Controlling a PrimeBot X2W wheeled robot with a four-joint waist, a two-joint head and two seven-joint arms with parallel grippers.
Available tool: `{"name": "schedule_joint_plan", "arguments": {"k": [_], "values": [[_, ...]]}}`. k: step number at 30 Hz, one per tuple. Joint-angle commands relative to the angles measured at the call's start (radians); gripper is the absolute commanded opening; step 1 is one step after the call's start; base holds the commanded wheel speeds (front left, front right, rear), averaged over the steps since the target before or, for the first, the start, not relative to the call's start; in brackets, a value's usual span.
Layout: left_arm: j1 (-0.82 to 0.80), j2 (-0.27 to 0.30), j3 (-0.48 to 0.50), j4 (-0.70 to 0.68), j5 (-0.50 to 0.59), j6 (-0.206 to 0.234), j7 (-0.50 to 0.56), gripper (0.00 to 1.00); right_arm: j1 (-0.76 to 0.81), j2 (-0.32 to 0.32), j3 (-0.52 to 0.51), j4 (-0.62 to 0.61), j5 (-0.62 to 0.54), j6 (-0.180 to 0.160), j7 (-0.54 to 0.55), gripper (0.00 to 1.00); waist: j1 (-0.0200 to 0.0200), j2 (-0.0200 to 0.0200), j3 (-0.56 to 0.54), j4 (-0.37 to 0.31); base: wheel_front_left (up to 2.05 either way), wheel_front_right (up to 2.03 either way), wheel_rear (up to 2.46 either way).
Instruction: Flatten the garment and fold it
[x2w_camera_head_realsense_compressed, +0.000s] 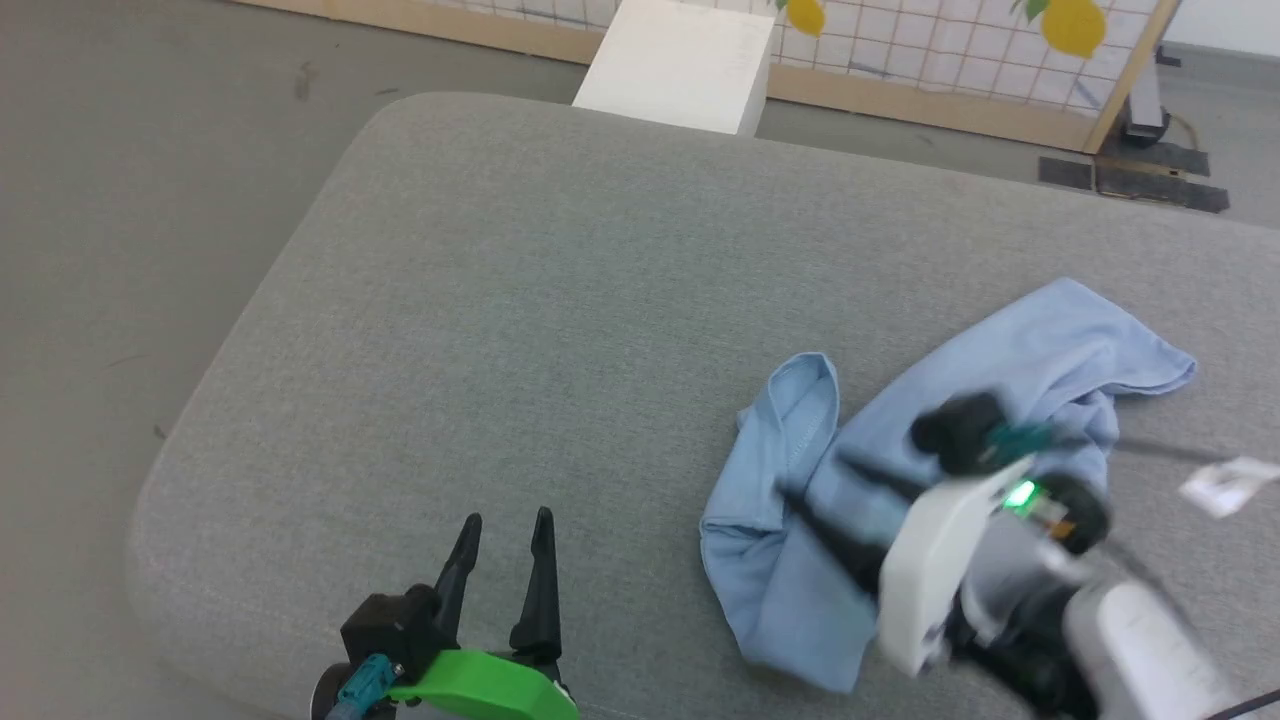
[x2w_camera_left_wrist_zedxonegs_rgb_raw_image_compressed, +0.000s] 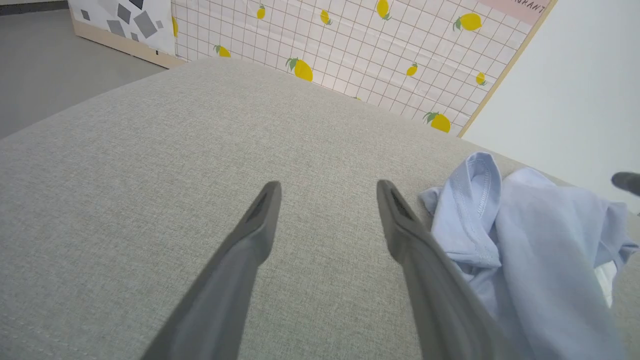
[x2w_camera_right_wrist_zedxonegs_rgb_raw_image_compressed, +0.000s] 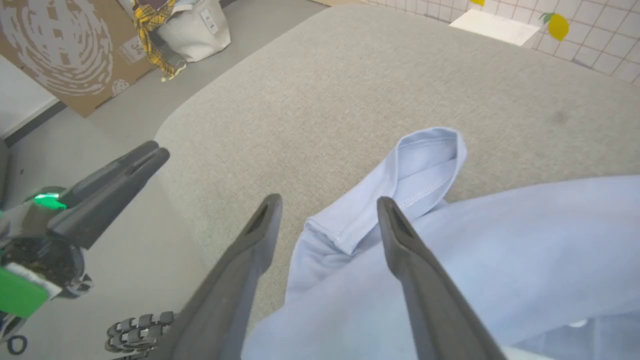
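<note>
The garment (x2w_camera_head_realsense_compressed: 1010, 350), a light blue T-shirt, lies crumpled on the right side of a grey cushioned surface (x2w_camera_head_realsense_compressed: 560, 300). A hemmed fold of it stands up at its left end (x2w_camera_right_wrist_zedxonegs_rgb_raw_image_compressed: 425, 160). My right gripper (x2w_camera_head_realsense_compressed: 812, 478) is blurred and hovers well above the garment's left part. In the right wrist view it (x2w_camera_right_wrist_zedxonegs_rgb_raw_image_compressed: 327, 200) is open, its fingers apart above the cloth and gripping nothing. My left gripper (x2w_camera_head_realsense_compressed: 507, 520) is open near the front edge, above bare cushion to the left of the garment (x2w_camera_left_wrist_zedxonegs_rgb_raw_image_compressed: 540, 250). Its fingers (x2w_camera_left_wrist_zedxonegs_rgb_raw_image_compressed: 327, 187) hold nothing.
A white box (x2w_camera_head_realsense_compressed: 680, 65) and a lemon-print screen (x2w_camera_head_realsense_compressed: 1000, 50) stand beyond the cushion's far edge. Grey floor (x2w_camera_head_realsense_compressed: 120, 200) lies off the rounded left edge. A cardboard box (x2w_camera_right_wrist_zedxonegs_rgb_raw_image_compressed: 60, 50) and a white bag (x2w_camera_right_wrist_zedxonegs_rgb_raw_image_compressed: 192, 27) sit on that floor.
</note>
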Motion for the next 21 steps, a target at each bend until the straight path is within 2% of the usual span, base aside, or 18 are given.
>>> {"name": "schedule_joint_plan", "arguments": {"k": [1,6,11,13,17,21], "values": [[0.003,-0.002,0.0,0.0,-0.003,0.002,-0.004,1.0,-0.024,0.007,-0.031,-0.013,-0.004,-0.001,-0.012,1.0,0.0,0.0,-0.005,-0.008,0.0,0.0,0.0],[-0.001,-0.002,-0.005,-0.011,-0.001,0.004,-0.004,1.0,-0.018,0.026,-0.223,-0.073,-0.051,-0.001,-0.03,1.0,0.0,0.0,-0.003,-0.012,0.0,0.0,0.0],[-0.002,-0.002,-0.001,-0.03,0.005,0.007,-0.004,1.0,0.078,0.001,-0.39,-0.104,-0.152,-0.001,-0.01,1.0,0.0,0.0,0.017,-0.016,0.0,0.0,0.0],[-0.002,-0.002,0.001,-0.033,0.007,0.007,-0.004,1.0,0.121,0.01,-0.443,-0.105,-0.176,-0.001,0.0,1.0,0.0,0.0,0.025,-0.018,0.0,0.0,0.0],[-0.001,-0.002,0.005,-0.034,0.009,0.009,-0.004,1.0,0.151,0.033,-0.485,-0.111,-0.196,-0.001,0.006,1.0,0.0,0.0,0.038,-0.028,0.0,0.0,0.0],[-0.008,-0.002,0.001,-0.029,0.008,0.008,-0.004,1.0,0.128,0.027,-0.452,-0.083,-0.217,-0.001,0.031,1.0,0.0,0.0,0.044,-0.032,0.0,0.0,0.0]]}}
